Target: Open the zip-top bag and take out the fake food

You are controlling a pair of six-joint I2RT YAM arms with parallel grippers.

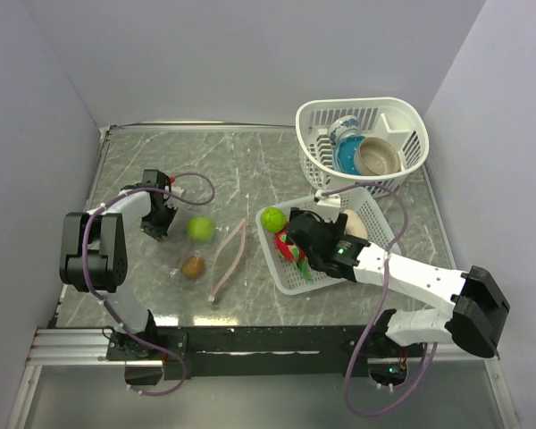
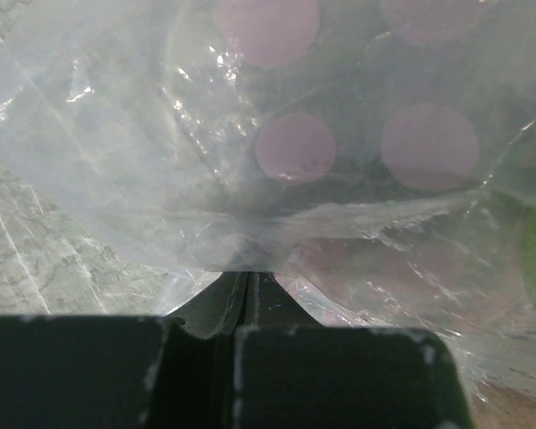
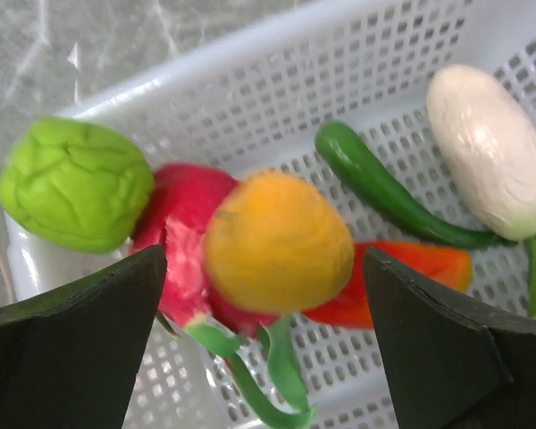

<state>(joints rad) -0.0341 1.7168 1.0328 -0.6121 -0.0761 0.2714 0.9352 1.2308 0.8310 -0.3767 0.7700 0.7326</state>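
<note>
Bare table point(image 1: 250, 161) is open across the far-left half and in a narrow lane between the zip-top bag point(image 1: 174, 250) and the rectangular basket point(image 1: 272, 265). That basket is crowded by fake food point(image 1: 272, 219) beneath the spread-fingered right gripper point(image 3: 263, 268). The round basket point(image 1: 415, 161) fills the far-right corner.

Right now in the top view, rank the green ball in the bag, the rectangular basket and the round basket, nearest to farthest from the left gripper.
1. green ball, just right of the left gripper, inside the zip-top bag.
2. rectangular basket, mid-table, to the right.
3. round basket, far right corner.
</note>
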